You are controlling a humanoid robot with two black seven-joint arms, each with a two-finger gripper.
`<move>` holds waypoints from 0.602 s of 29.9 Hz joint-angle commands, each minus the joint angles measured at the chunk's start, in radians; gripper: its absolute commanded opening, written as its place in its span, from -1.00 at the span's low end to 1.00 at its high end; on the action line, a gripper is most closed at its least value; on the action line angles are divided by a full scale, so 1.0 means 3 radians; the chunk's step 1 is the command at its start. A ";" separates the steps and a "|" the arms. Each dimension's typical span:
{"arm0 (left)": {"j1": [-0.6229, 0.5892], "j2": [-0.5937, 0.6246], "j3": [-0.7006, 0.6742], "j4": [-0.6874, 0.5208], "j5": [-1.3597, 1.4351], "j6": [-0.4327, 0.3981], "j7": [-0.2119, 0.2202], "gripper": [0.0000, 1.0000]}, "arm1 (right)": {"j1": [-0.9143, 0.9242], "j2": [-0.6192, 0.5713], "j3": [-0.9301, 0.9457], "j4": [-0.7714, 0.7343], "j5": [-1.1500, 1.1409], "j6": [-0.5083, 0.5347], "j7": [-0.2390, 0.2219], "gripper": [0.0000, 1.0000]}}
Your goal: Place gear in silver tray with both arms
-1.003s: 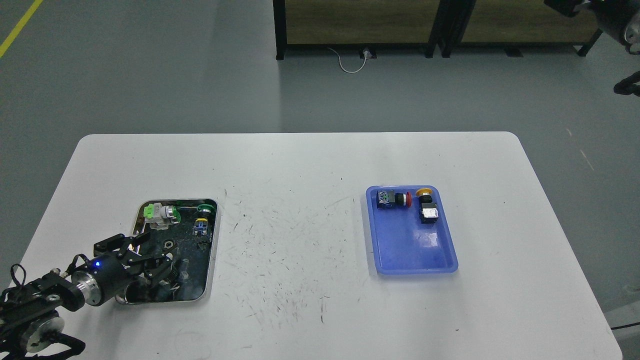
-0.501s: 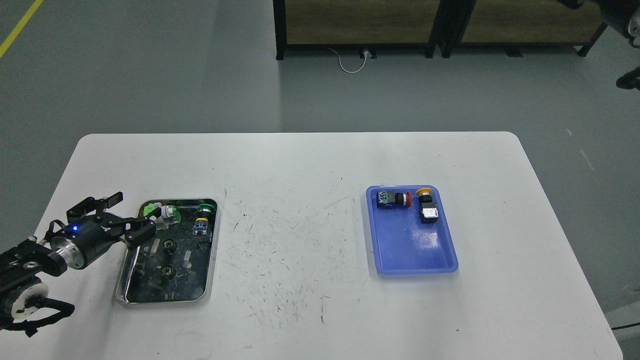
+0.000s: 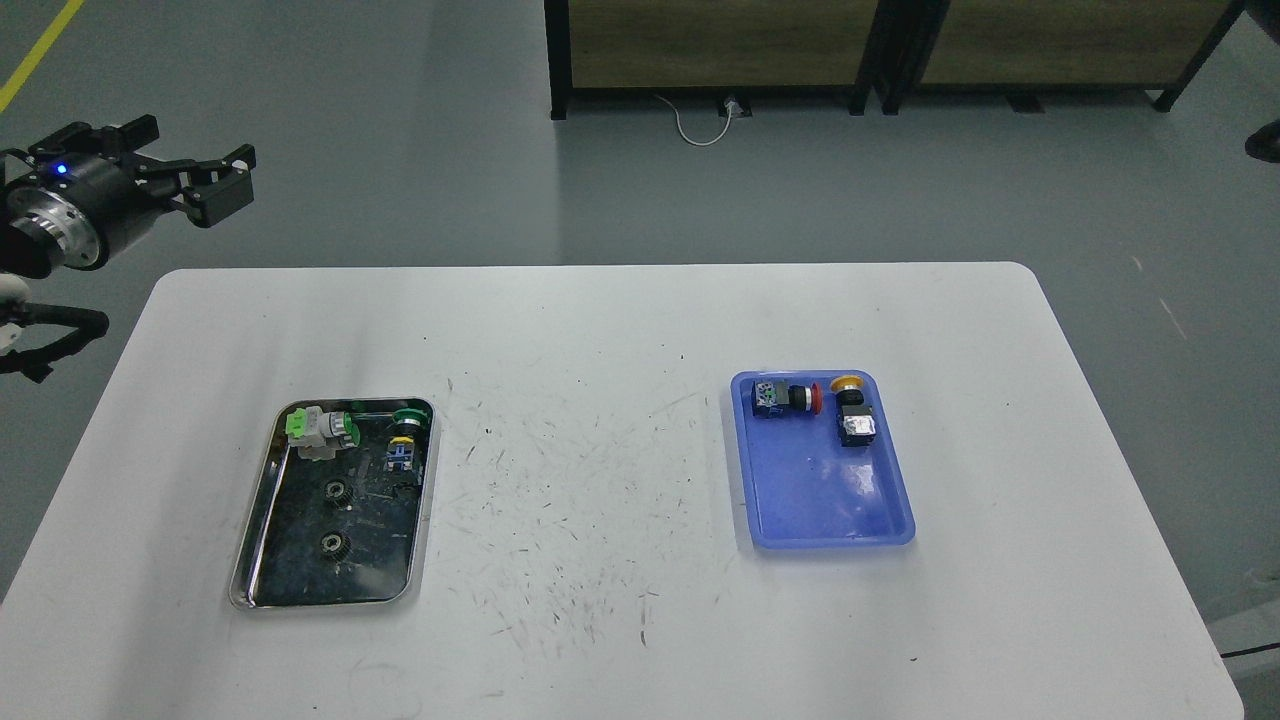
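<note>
The left tool (image 3: 190,165) hangs above the bench's far left corner, fingers spread and empty – well apart from the silver tray (image 3: 253,530) on the bench (image 3: 600,330). Two gears (image 3: 337,491) lie on the tray floor, near switch parts at its far end

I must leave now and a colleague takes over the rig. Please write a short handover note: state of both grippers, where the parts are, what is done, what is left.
Left gripper: raised off the table at far left, jaws open, holding nothing.
Right gripper: not in view.
Silver tray: two small dark gears, one mid-floor, one nearer the front; a green-and-white switch and a green-capped push button at the far end.
Blue tray: a red push button and a yellow one; no gear seen.
Done: both visible gears are in the silver tray.
Left: no loose gear on the table; confirm none remains.
</note>
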 commanded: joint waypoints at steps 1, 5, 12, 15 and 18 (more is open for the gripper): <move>-0.0221 -0.0013 0.0020 0.0063 -0.0092 0.0013 0.0078 0.96 | 0.0001 0.0014 0.0000 0.0004 0.0003 -0.0027 0.0000 0.99; -0.0426 -0.0094 0.0030 0.0114 -0.0102 0.0069 0.0083 0.96 | 0.0001 0.0034 0.0000 0.0014 0.0003 -0.0042 -0.0005 0.99; -0.0733 -0.0197 0.0050 0.0263 -0.0373 0.0130 0.0083 0.96 | 0.0006 0.0019 0.0005 0.0065 0.0003 -0.0052 0.0011 0.99; -0.0743 -0.0278 0.0020 0.0294 -0.0399 0.0176 0.0042 0.96 | 0.0006 0.0009 0.0102 0.0070 0.0003 -0.0068 0.0005 0.99; -0.0753 -0.0432 0.0020 0.0319 -0.0399 0.0243 0.0047 0.96 | 0.0006 -0.0001 0.0210 0.0065 0.0003 -0.0068 0.0005 0.99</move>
